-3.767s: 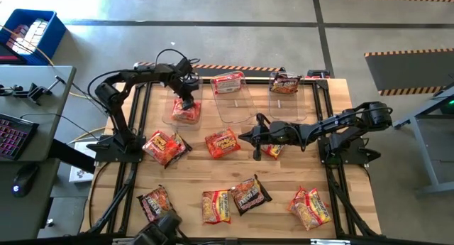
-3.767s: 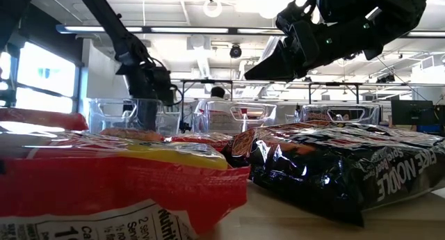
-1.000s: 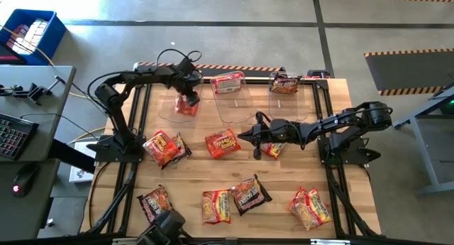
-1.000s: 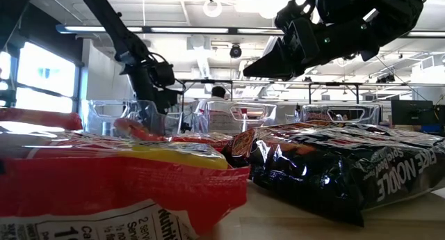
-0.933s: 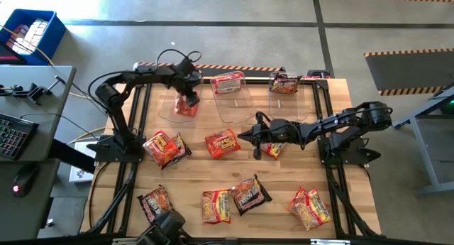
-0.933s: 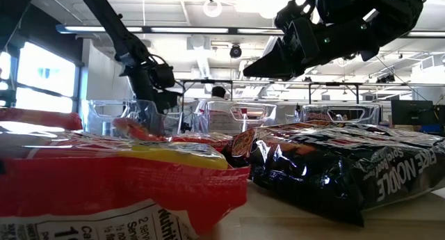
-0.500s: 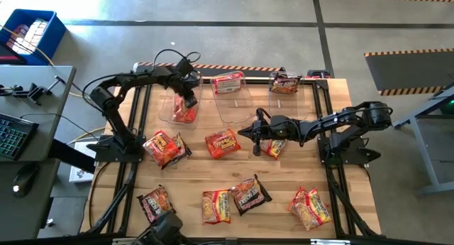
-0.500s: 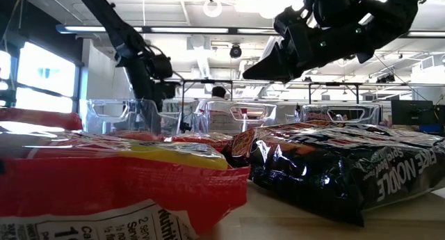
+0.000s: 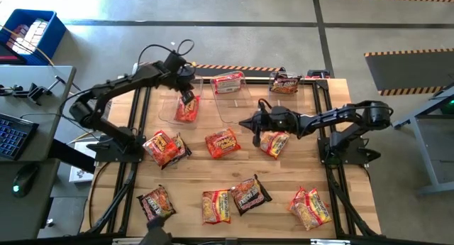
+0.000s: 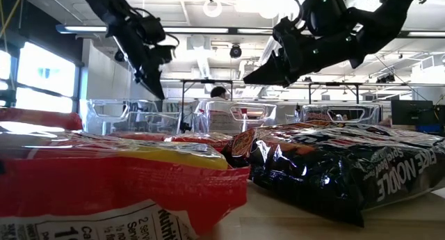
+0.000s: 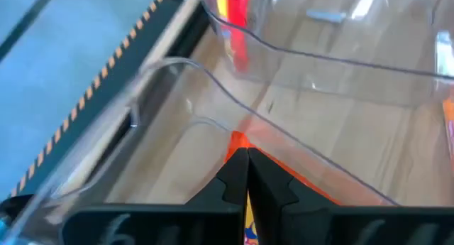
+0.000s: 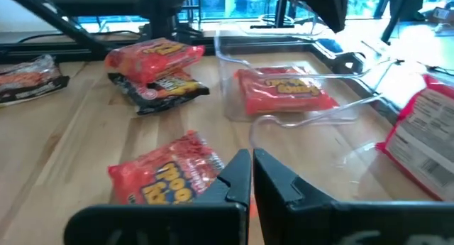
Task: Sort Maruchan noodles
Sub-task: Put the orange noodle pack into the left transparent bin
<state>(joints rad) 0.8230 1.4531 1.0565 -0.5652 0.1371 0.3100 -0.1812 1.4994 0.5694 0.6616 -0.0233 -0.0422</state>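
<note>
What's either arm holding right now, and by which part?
Nothing. The left gripper is shut and empty above the orange packet in the left bin. The right gripper is shut and empty too.

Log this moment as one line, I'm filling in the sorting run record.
left gripper: shut, empty, above left clear bin | orange-red packet: in that bin | right gripper: shut, empty, mid-table

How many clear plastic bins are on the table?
3, side by side along the table's far edge: the left bin holding an orange noodle packet, the middle bin, and the right bin.
</note>
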